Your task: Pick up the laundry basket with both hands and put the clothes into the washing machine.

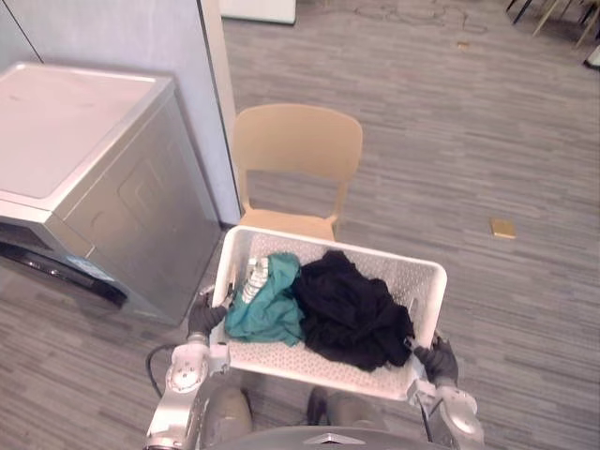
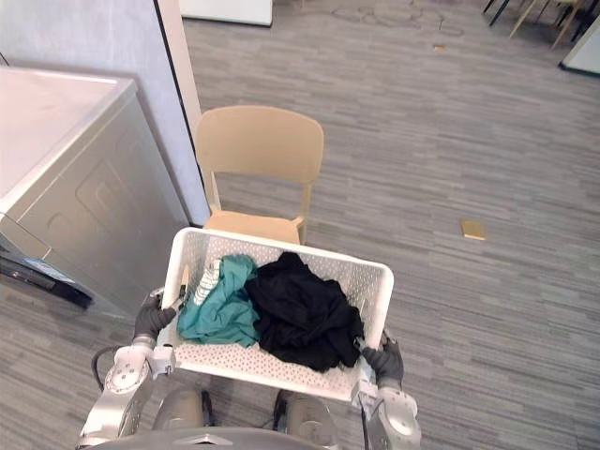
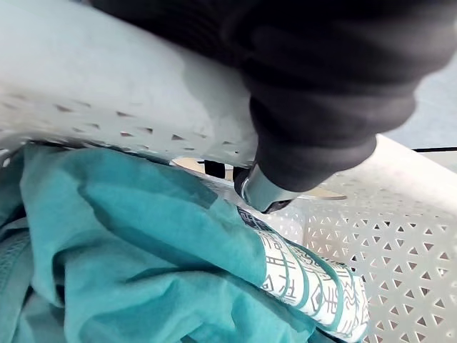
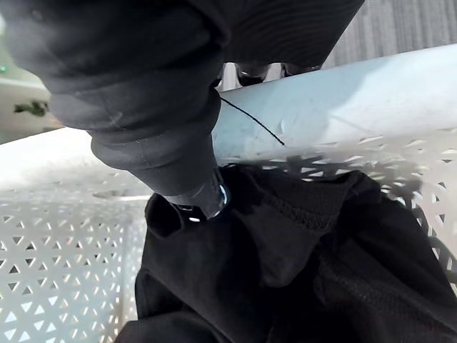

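Now the left hand and right hand clamp the laundry basket rims; uneven lifting could tip the clothes out.

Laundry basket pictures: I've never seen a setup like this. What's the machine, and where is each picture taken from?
This is a two-legged humanoid robot. The two wide pictures come from cameras in its head, looking down. It holds a laundry basket by its ends: left robot hand on one rim, right robot hand on the other. Inside lie a teal garment and a black garment. The two close-ups come from wrist cameras, each looking along a robot hand hooked over the rim. A washing machine stands to the robot's left, a tan chair ahead.
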Controlling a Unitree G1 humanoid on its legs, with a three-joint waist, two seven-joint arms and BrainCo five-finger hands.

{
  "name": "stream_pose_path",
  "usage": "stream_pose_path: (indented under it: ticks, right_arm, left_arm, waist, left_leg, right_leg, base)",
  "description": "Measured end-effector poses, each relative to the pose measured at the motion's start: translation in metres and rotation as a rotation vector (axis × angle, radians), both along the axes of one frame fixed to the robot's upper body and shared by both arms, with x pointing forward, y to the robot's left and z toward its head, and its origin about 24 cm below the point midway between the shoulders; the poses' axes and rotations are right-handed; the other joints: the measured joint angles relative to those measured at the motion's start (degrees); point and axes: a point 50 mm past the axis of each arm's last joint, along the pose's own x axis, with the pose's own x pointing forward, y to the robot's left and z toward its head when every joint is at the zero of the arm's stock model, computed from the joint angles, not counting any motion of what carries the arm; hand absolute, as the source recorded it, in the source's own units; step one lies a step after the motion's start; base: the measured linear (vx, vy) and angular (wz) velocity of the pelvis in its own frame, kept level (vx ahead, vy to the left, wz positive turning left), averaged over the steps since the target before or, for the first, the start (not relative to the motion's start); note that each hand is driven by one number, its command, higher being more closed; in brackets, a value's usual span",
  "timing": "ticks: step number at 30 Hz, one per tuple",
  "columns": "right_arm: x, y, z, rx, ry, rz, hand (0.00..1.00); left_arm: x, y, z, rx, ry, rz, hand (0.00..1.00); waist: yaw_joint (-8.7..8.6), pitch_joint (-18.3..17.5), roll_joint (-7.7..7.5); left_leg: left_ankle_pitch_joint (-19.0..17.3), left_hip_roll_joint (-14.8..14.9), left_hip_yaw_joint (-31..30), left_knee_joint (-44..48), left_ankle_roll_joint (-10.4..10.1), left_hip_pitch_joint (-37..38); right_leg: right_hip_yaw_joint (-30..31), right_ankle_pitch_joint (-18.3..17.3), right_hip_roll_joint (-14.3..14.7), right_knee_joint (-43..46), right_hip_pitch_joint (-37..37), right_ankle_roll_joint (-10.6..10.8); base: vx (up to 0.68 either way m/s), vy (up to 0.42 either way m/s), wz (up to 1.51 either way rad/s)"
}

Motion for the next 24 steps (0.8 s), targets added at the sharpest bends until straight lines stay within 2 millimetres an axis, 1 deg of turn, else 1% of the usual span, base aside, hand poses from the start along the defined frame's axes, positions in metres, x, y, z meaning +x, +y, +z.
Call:
stream_pose_path:
  ticks: [1,2,3,4,5,6,7,9,10,11,12,13,14,16,18,19,21,23,24]
  right_arm:
    - [0.010,0.001,0.005,-0.006,-0.031,0.014,1.00]
    - [0.016,0.003,0.009,-0.007,-0.049,0.021,1.00]
    - [0.028,0.008,0.016,-0.003,-0.092,0.023,1.00]
    - [0.039,0.010,0.029,-0.007,-0.153,0.029,1.00]
    - [0.044,0.011,0.036,-0.011,-0.186,0.030,1.00]
    - [0.056,0.012,0.050,-0.021,-0.250,0.030,1.00]
    - [0.068,0.013,0.065,-0.032,-0.313,0.028,1.00]
    - [0.081,0.015,0.084,-0.041,-0.388,0.025,1.00]
    - [0.090,0.016,0.103,-0.056,-0.463,0.014,1.00]
    - [0.095,0.015,0.112,-0.066,-0.494,0.011,1.00]
    - [0.103,0.013,0.131,-0.085,-0.562,0.003,1.00]
    - [0.108,0.012,0.140,-0.095,-0.593,-0.003,1.00]
    - [0.116,0.010,0.157,-0.112,-0.651,-0.013,1.00]
    - [0.129,0.010,0.186,-0.127,-0.746,-0.027,1.00]
    - [0.138,0.012,0.217,-0.135,-0.848,-0.048,1.00]
    - [0.140,0.012,0.225,-0.137,-0.873,-0.052,1.00]
    - [0.150,0.013,0.255,-0.148,-0.953,-0.064,1.00]
    - [0.158,0.016,0.267,-0.134,-0.976,-0.065,1.00]
    - [0.169,0.019,0.271,-0.111,-0.962,-0.059,1.00]
  left_arm:
    - [0.005,0.002,0.004,-0.001,-0.022,0.020,1.00]
    - [0.007,0.004,0.007,0.000,-0.033,0.031,1.00]
    - [0.014,0.007,0.015,0.008,-0.069,0.049,1.00]
    - [0.024,0.009,0.029,0.012,-0.131,0.057,1.00]
    - [0.030,0.009,0.037,0.014,-0.167,0.058,1.00]
    - [0.042,0.009,0.054,0.020,-0.240,0.053,1.00]
    - [0.054,0.009,0.069,0.023,-0.301,0.059,1.00]
    - [0.066,0.011,0.086,0.026,-0.364,0.082,1.00]
    - [0.077,0.010,0.103,0.026,-0.426,0.092,1.00]
    - [0.082,0.009,0.112,0.029,-0.456,0.091,1.00]
    - [0.092,0.007,0.132,0.040,-0.526,0.081,1.00]
    - [0.097,0.006,0.144,0.044,-0.565,0.074,1.00]
    - [0.107,0.005,0.168,0.056,-0.642,0.063,1.00]
    - [0.122,0.005,0.205,0.077,-0.746,0.059,1.00]
    - [0.136,0.008,0.241,0.099,-0.829,0.066,1.00]
    - [0.139,0.008,0.250,0.106,-0.846,0.067,1.00]
    - [0.150,0.009,0.278,0.132,-0.890,0.078,1.00]
    - [0.155,0.011,0.289,0.141,-0.898,0.096,1.00]
    - [0.161,0.016,0.290,0.139,-0.875,0.111,1.00]
  waist:
    - [0.55,0.27,0.60]
    - [0.58,0.68,0.29]
    - [0.31,2.10,-0.66]
    - [0.00,3.52,-0.93]
    - [0.01,4.11,-1.15]
    - [0.09,5.75,-1.46]
    - [0.19,7.73,-1.38]
    - [0.30,9.34,-1.40]
    - [0.36,10.61,-1.21]
    - [0.44,11.19,-1.16]
    - [0.69,12.30,-1.07]
    - [0.83,12.43,-1.05]
    - [0.88,12.73,-1.01]
    - [0.89,15.10,-0.92]
    - [0.57,16.02,-0.93]
    - [0.57,16.28,-0.85]
    - [0.55,17.62,-0.65]
    - [0.53,18.82,-0.59]
    - [0.74,19.17,-0.64]
  left_leg:
    - [6.50,-0.77,-0.19,-5.40,-0.54,0.20]
    - [9.99,-1.31,-0.15,-6.43,-1.12,0.38]
    - [10.51,-2.11,0.87,-6.29,-0.87,-0.53]
    - [10.47,-2.59,1.32,-5.21,-0.29,-3.42]
    - [10.52,-2.87,1.63,-4.34,-0.14,-5.08]
    - [10.75,-3.40,2.48,-3.54,0.31,-7.86]
    - [10.78,-3.55,3.03,-2.78,0.60,-9.73]
    - [10.50,-3.37,3.70,-1.60,1.17,-11.97]
    - [10.17,-3.09,3.89,-0.36,1.62,-14.10]
    - [10.08,-2.87,3.99,0.05,1.77,-14.91]
    - [10.03,-2.34,4.10,1.05,1.86,-16.95]
    - [9.99,-1.94,4.10,1.70,1.93,-18.57]
    - [10.02,-1.49,4.04,2.17,2.11,-21.35]
    - [10.48,-1.12,4.10,2.67,2.75,-23.29]
    - [11.32,-1.01,4.07,2.58,3.19,-26.65]
    - [11.68,-1.01,4.02,2.61,3.40,-27.42]
    - [12.64,-0.93,3.78,2.06,3.69,-29.95]
    - [13.09,-0.70,3.61,1.43,3.76,-30.60]
    - [13.28,-0.36,3.61,1.04,3.71,-31.24]
  right_leg:
    - [1.42,-0.56,-0.15,2.33,-2.03,1.03]
    - [2.22,-0.87,-0.33,3.49,-3.14,1.55]
    - [3.32,-1.10,-1.31,5.05,-5.12,2.07]
    - [3.50,-1.15,-2.27,6.61,-8.15,2.33]
    - [3.83,-1.11,-2.70,7.54,-10.14,2.41]
    - [4.68,-1.02,-3.36,9.00,-13.72,2.82]
    - [5.14,-0.70,-3.67,9.53,-15.79,3.34]
    - [5.90,-0.42,-3.74,10.22,-18.11,3.74]
    - [6.25,-0.09,-3.70,10.58,-20.12,3.97]
    - [6.35,0.21,-3.56,10.58,-20.83,3.99]
    - [6.51,0.99,-3.19,10.48,-22.53,4.06]
    - [6.48,1.42,-2.92,10.35,-23.77,4.00]
    - [6.37,2.22,-2.56,10.04,-26.09,4.17]
    - [6.38,3.44,-2.25,9.37,-27.55,4.18]
    - [6.25,4.88,-2.06,8.34,-30.39,4.21]
    - [6.15,5.29,-2.03,8.08,-30.94,4.28]
    - [5.68,6.78,-1.81,6.62,-32.77,4.36]
    - [5.26,7.83,-1.40,4.83,-32.75,4.31]
    - [5.08,8.57,-0.97,3.35,-32.88,4.32]
  base:
    - [0.05,0.124,-0.46]
    - [0.05,0.129,-0.46]
    - [0.03,0.115,-0.22]
    - [0.02,0.087,-0.11]
    - [0.00,0.146,-0.06]
    - [-0.04,0.121,-0.14]
    - [-0.06,0.140,-0.16]
    - [-0.08,0.086,-0.15]
    - [-0.07,0.073,-0.15]
    - [-0.07,0.061,-0.16]
    - [-0.06,0.045,-0.15]
    - [-0.09,0.056,-0.16]
    - [-0.09,0.050,-0.11]
    - [-0.08,0.045,-0.10]
    - [-0.05,0.034,-0.06]
    - [0.00,0.037,0.00]
    - [0.00,0.000,0.00]
    - [0.00,0.006,-0.03]
    - [0.00,0.009,-0.07]
